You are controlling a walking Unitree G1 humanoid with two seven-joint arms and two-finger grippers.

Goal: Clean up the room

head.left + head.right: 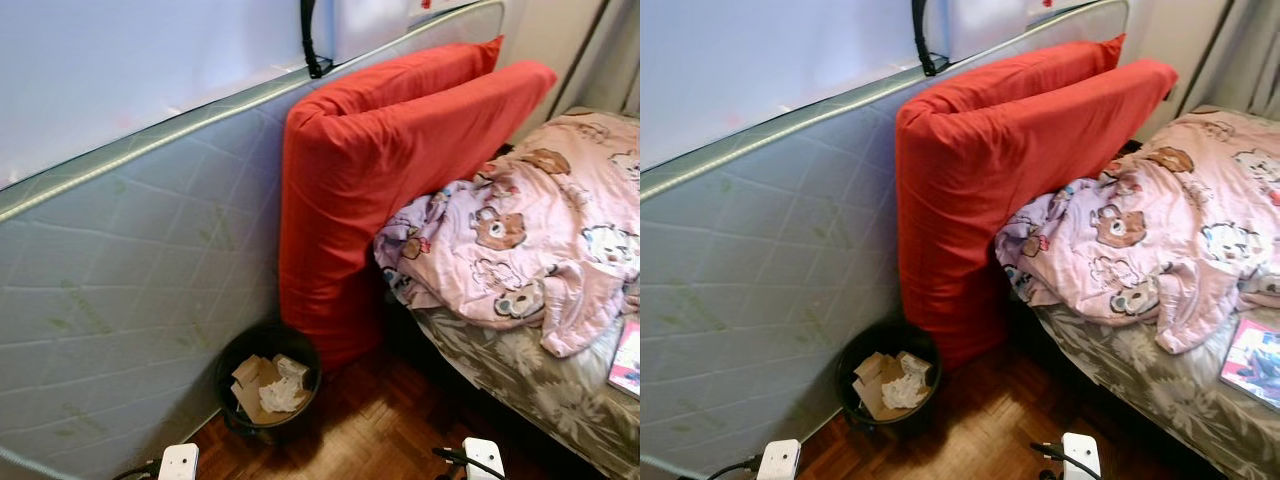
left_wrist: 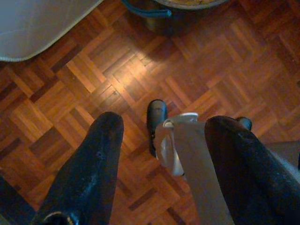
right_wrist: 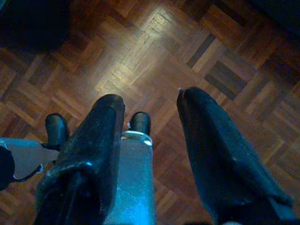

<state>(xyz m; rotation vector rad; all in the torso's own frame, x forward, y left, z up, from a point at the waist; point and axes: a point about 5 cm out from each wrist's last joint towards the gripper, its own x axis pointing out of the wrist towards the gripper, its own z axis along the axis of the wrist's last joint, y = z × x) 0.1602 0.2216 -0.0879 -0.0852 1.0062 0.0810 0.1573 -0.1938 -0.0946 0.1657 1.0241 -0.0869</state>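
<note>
A black waste bin (image 1: 267, 385) stands on the parquet floor at the foot of a mattress, with crumpled paper and cardboard (image 1: 270, 385) inside. Both arms hang down at my sides, their white wrist parts at the lower edge of the eye views. My left gripper (image 2: 161, 154) is open over bare parquet, with the bin's rim (image 2: 187, 3) ahead of it. My right gripper (image 3: 152, 117) is open too, nothing between its fingers, above the floor and my own legs.
A grey quilted mattress (image 1: 130, 280) leans on the wall at the left. A red cushion (image 1: 380, 170) stands against it. A bed (image 1: 520, 380) at the right carries a pink bear-print duvet (image 1: 530, 230) and a magazine (image 1: 1255, 360).
</note>
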